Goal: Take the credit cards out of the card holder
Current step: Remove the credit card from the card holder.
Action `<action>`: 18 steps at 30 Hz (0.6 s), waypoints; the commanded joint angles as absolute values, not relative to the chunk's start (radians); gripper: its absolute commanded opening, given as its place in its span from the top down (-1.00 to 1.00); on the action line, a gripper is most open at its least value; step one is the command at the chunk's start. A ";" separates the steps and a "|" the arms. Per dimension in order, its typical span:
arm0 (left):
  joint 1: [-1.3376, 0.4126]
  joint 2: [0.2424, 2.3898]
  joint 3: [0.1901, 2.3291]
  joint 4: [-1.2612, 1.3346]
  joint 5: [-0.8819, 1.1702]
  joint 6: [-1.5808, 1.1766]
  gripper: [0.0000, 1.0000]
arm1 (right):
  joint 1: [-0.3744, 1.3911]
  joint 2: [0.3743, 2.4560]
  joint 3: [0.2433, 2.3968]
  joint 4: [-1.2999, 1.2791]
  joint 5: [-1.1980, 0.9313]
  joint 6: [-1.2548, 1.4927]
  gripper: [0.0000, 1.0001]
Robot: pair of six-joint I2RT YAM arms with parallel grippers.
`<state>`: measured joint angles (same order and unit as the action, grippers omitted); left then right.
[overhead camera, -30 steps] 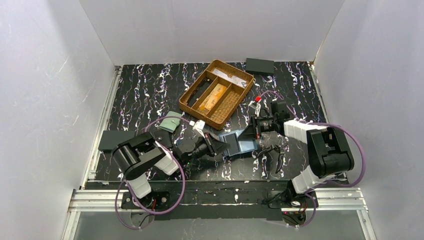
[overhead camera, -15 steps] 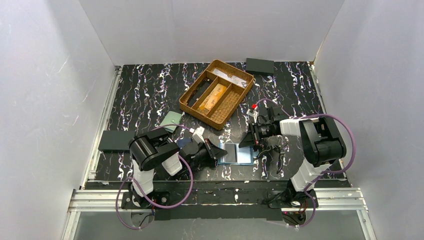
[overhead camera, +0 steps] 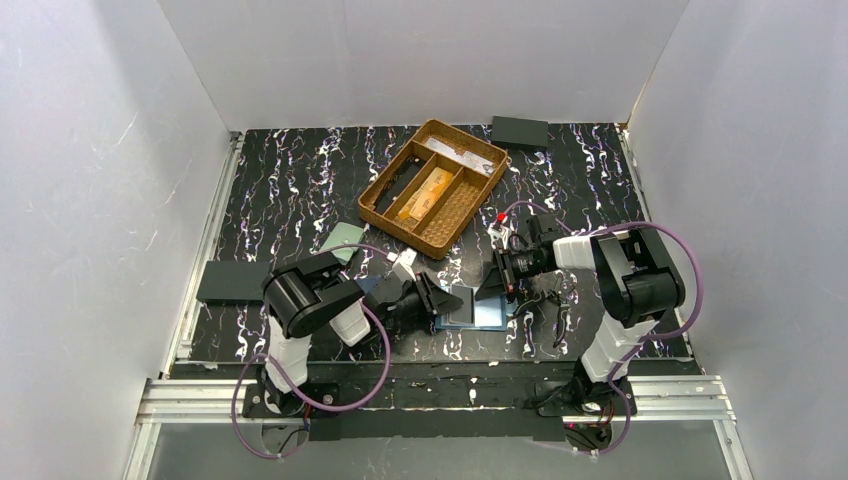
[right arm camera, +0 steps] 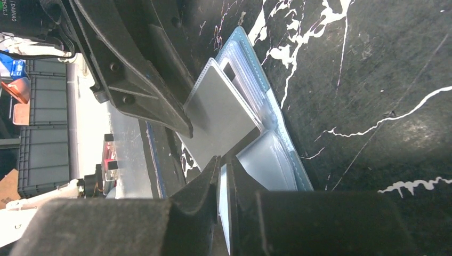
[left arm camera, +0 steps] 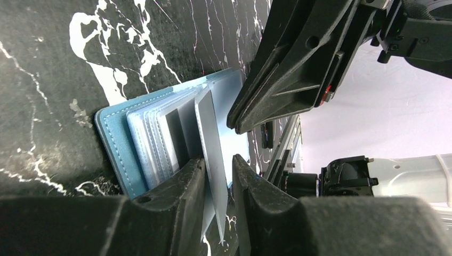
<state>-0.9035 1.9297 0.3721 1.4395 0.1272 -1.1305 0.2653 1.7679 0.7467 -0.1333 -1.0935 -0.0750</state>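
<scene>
Over the last second the light steel-blue folding card holder point(overhead camera: 488, 312) has come down from a raised, tilted hold between the arms and now lies open on the black marbled table point(overhead camera: 290, 190), a little nearer the front edge. The left arm's elbow has swung inward and the right gripper point(overhead camera: 497, 284) has drawn back toward the arms. In the last half second little has shifted.

The holder sits between the two grippers, near the front middle of the table. Its long axis runs left to right, with the grey inner half toward the left arm and the blue half toward the right. In the left wrist view its clear sleeves fan up from the blue cover point(left arm camera: 114, 133), and one grey leaf point(left arm camera: 210, 133) stands on edge.

The left gripper point(left arm camera: 217, 166) has its fingers nearly closed, one on each side of that grey leaf. The right gripper point(right arm camera: 223, 166) is pinched almost fully closed on a thin clear sleeve at the holder's point(right arm camera: 277, 160) opposite edge.

Farther back stands a brown woven basket point(overhead camera: 478, 190), with flat orange-gold credit cards point(overhead camera: 424, 196) in its middle long compartment. A pale green wallet point(overhead camera: 344, 240) lies left of the basket.
</scene>
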 commanded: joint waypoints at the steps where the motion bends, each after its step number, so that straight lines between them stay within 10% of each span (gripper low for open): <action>1: -0.892 1.955 0.409 1.399 0.179 -1.142 0.58 | 0.273 1.763 0.790 -0.166 -1.094 -0.103 0.64; 5: -0.882 1.970 0.421 1.387 0.205 -1.149 1.00 | 0.273 1.743 0.809 -0.216 -1.081 -0.141 0.52; 18: -0.877 1.787 0.364 1.450 0.092 -1.158 1.00 | 0.283 1.691 0.767 -0.118 -1.168 -0.040 0.18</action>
<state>-0.8825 1.8477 0.3294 1.4258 0.1131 -1.1748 0.2722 1.7065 0.7723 -0.1535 -1.1133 -0.0765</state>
